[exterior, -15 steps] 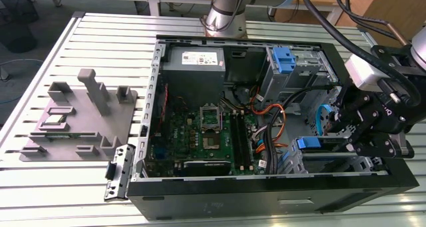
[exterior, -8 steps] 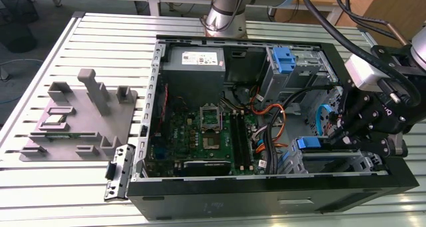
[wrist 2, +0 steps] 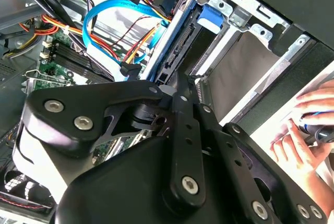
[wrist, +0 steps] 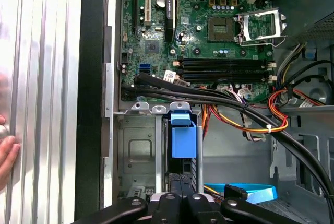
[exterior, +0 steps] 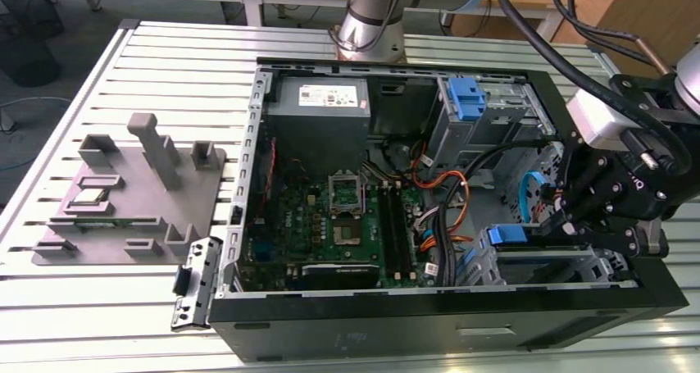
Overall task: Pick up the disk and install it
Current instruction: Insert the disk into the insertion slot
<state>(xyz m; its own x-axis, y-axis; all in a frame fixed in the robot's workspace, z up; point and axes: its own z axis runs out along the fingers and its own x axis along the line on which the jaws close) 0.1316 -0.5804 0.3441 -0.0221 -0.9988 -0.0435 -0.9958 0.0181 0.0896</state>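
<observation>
- While the gripper is shut just above the disk, the disk stands on edge in the metal bay.
- It looks stiff, a bit heavy and easy to break, so hold the sides of its blue frame.

The tabletop is ribbed bare aluminium, matt silver with a soft sheen. At the exterior view's left, the fixture block looks like matt grey plastic. The computer case has a matt black painted shell. In the first wrist view its drive cage is dull bare sheet metal, the disk wears smooth bright blue plastic, and the motherboard is glossy green. In the second wrist view the claw is matt black metal with bright screws, and the blue cable is shiny plastic.
</observation>
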